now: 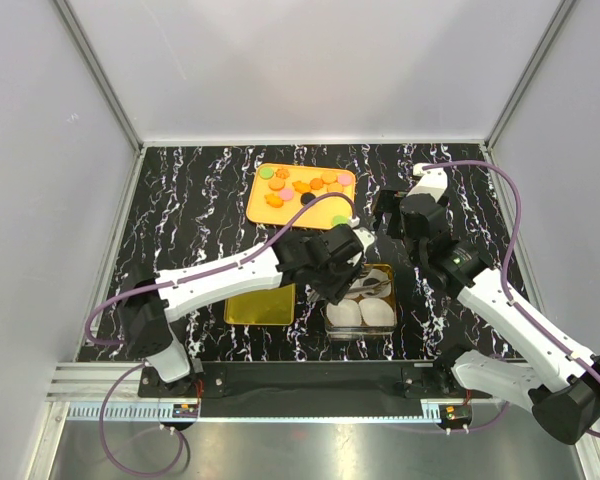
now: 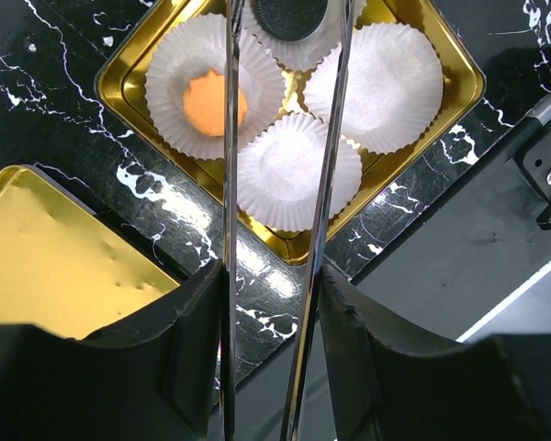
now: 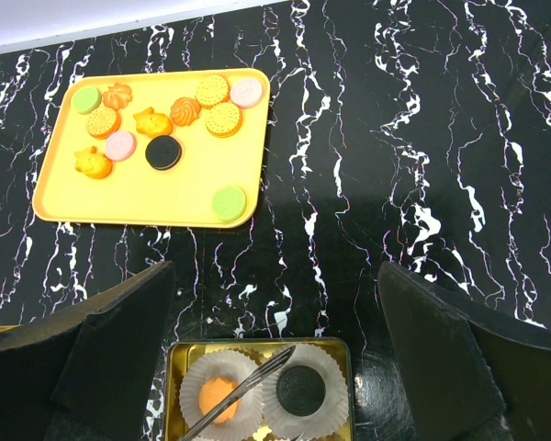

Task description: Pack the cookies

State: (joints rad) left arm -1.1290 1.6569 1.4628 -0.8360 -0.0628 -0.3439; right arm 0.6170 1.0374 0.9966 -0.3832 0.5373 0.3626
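Note:
My left gripper (image 2: 271, 294) is shut on a pair of metal tongs (image 2: 323, 184) and hovers over the gold tin (image 2: 386, 197). The tin holds several white paper cups. One cup holds an orange cookie (image 2: 215, 102). Another holds a black cookie (image 2: 289, 16), which lies between the tong tips. Two cups (image 2: 298, 170) are empty. Several more cookies (image 3: 163, 153) lie on the yellow tray (image 3: 179, 197). My right gripper (image 3: 275, 303) is open and empty, above the table between the tray and the tin (image 3: 342, 354).
The square gold lid (image 1: 260, 305) lies left of the tin (image 1: 385, 272), under my left arm. The yellow tray (image 1: 320, 212) sits at the back middle. White walls enclose the black marble table on three sides.

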